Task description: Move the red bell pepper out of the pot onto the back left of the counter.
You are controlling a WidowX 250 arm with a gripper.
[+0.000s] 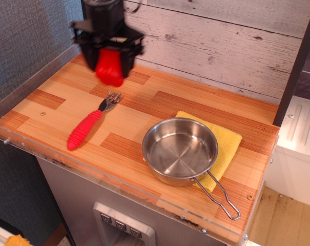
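My gripper (109,69) is shut on the red bell pepper (109,67) and holds it in the air over the back left of the counter (57,95). The arm is blurred with motion. The pot (179,150), a shiny steel pan with a looped wire handle, stands empty at the front right on a yellow cloth (229,143). The pepper's stem is hidden between the fingers.
A fork with a ribbed red handle (88,128) lies on the left of the counter, tines toward the back. A dark post stands at the back left corner, a plank wall runs behind, and a clear acrylic edge (21,92) rims the counter.
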